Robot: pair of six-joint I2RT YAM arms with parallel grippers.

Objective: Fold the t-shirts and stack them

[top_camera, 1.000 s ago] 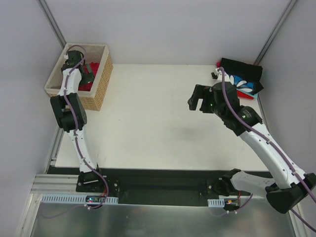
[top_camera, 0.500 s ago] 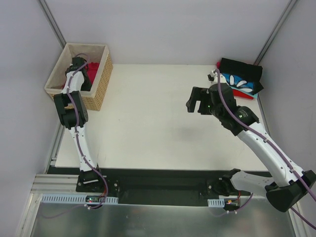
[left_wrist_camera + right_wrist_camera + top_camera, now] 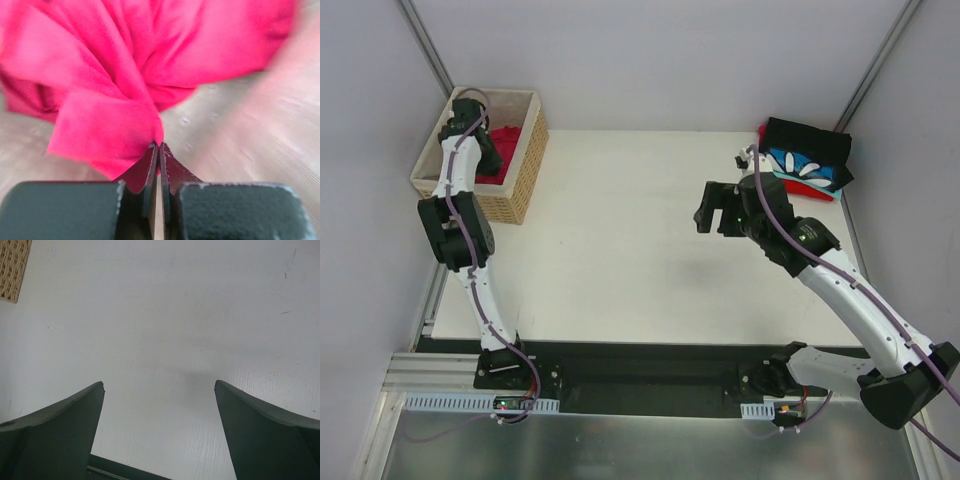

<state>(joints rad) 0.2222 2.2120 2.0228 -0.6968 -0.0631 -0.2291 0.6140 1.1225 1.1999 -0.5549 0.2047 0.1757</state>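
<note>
A crumpled magenta-pink t-shirt [image 3: 504,139] lies in the wicker basket [image 3: 528,170] at the back left. My left gripper [image 3: 482,152] reaches down into the basket. In the left wrist view its jaws are pressed together, and the gripper [image 3: 159,148] is shut on a fold of the pink t-shirt [image 3: 150,60]. My right gripper [image 3: 714,214] hangs open over the middle right of the table, with nothing between its fingers [image 3: 75,415]. At the back right corner sits a stack of folded t-shirts: black [image 3: 808,138] on top, blue with white petals [image 3: 810,167], and red [image 3: 818,191] beneath.
The white table [image 3: 620,250] spreads between the basket and the stack. Grey walls close in at the back and on both sides. A corner of the basket [image 3: 12,267] shows at the upper left of the right wrist view. Both arm bases stand on the black rail [image 3: 640,375] at the near edge.
My left gripper was open in the basket and has now shut on the pink t-shirt, and its wrist has shifted. The right arm has drifted slightly to the left.
</note>
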